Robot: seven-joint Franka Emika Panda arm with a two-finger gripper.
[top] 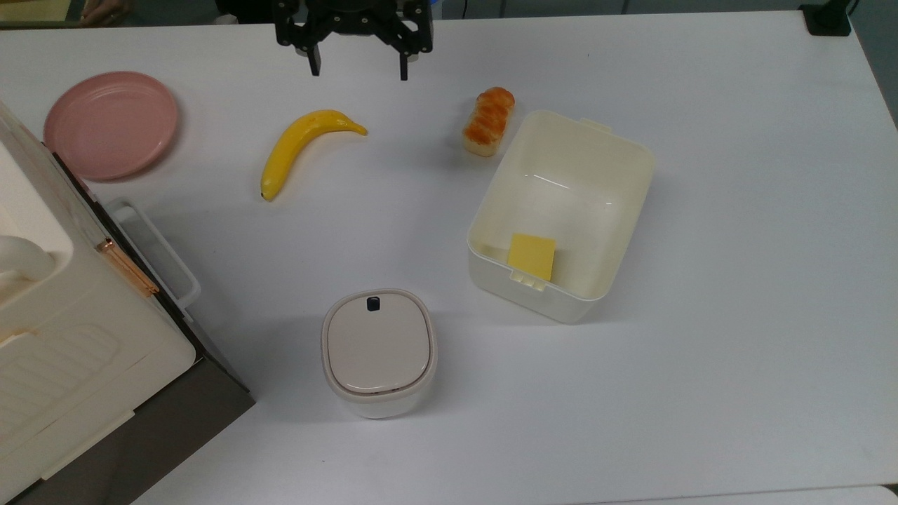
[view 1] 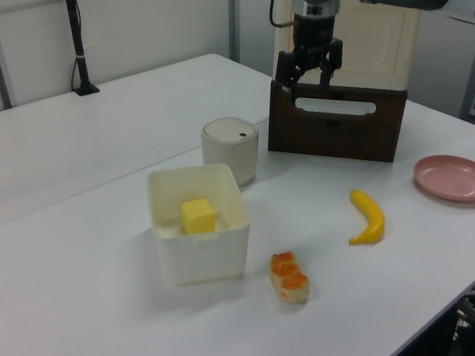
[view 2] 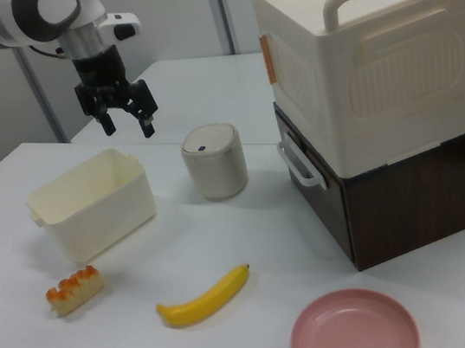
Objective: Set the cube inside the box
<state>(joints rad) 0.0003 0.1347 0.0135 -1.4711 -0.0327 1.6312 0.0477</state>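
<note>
The cube (top: pixel 532 257), a flat-faced, sharp-edged yellow block, sits on the floor of the box (top: pixel 621 151), tight against the wall that carries a small clip tab. The box is a cream, slightly see-through plastic tub with rounded corners, standing on the smooth white worktop (top: pixel 736 280). The gripper (top: pixel 357 66) hangs high and well away from the box, its black fingers (top: pixel 405 70) spread wide and empty. A glossy curved banana (top: pixel 298 147) lies below it in the top view.

In the right view, the box (view 2: pixel 88 204) wall hides its inside. The cream appliance (top: pixel 63 337) is cut by the top view's left edge.
</note>
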